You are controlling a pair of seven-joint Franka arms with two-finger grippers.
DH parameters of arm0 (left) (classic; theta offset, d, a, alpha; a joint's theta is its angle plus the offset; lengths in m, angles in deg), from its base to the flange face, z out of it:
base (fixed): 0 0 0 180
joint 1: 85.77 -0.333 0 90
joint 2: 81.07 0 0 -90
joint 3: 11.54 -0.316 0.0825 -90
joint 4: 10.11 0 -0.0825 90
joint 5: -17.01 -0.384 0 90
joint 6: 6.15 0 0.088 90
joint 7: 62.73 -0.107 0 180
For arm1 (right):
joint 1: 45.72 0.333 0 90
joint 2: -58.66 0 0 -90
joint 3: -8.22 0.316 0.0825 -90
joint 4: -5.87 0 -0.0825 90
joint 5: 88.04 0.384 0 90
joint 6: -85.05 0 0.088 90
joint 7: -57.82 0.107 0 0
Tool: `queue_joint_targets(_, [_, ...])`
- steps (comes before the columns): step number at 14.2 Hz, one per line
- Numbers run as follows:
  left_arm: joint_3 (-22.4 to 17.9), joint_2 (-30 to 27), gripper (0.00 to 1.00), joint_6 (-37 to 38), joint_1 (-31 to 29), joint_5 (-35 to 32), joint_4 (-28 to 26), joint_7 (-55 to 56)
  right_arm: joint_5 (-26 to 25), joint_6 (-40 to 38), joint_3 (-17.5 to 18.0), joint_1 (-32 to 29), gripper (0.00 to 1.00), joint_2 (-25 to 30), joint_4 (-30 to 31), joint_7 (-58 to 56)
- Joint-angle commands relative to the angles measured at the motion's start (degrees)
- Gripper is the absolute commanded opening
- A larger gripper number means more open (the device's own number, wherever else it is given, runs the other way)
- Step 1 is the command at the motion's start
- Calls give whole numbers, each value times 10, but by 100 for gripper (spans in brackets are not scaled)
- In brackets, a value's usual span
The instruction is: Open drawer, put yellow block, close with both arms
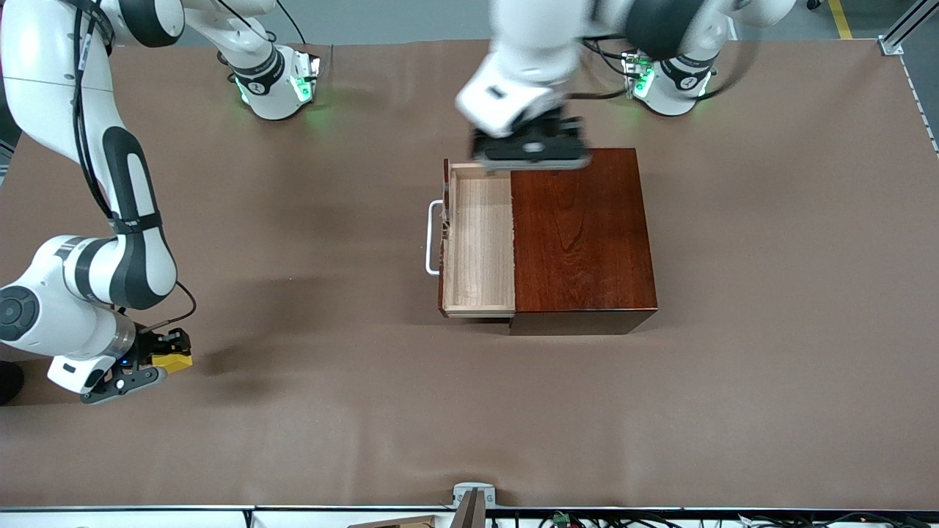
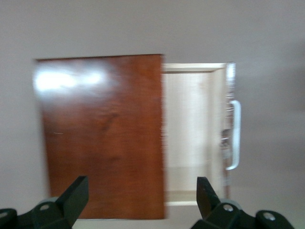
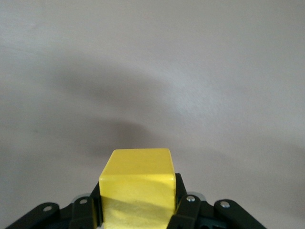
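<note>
The drawer [image 1: 480,242] of the dark red-brown box [image 1: 579,235] stands pulled out toward the right arm's end of the table. Its pale wood inside holds nothing, and its white handle [image 1: 433,238] faces that end. My right gripper [image 1: 170,352] is shut on the yellow block [image 1: 174,360] above bare table near the right arm's end. The right wrist view shows the block [image 3: 138,186] clamped between the black fingers [image 3: 183,205]. My left gripper [image 1: 532,150] hangs open over the box's edge nearest the robots. Through its spread fingers [image 2: 76,195] I see box [image 2: 102,138] and drawer [image 2: 193,133].
Brown table covering [image 1: 352,411] lies all round the box. The arms' green-lit bases [image 1: 279,81] stand along the table's edge nearest the robots. A small camera mount [image 1: 473,499] sits at the table edge nearest the front camera.
</note>
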Motion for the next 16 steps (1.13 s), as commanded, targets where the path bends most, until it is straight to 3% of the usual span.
queue_joint_targets(1, [7, -63, 100, 31, -92, 38, -53, -109, 7, -20, 23, -1, 0, 13, -14, -32])
queue_joint_targets(4, [8, -113, 100, 33, -179, 38, -101, -214, 9, -21, 62, 3, 0, 16, -14, -42])
queue_joint_targets(9, [4, -114, 100, 31, -294, 31, -102, -273, 9, -27, 140, 1, 0, 53, -14, -132])
queue_joint_targets(16, [1, -105, 100, 2, -326, 25, -104, -286, 4, -26, 227, 7, 0, 70, -30, -224])
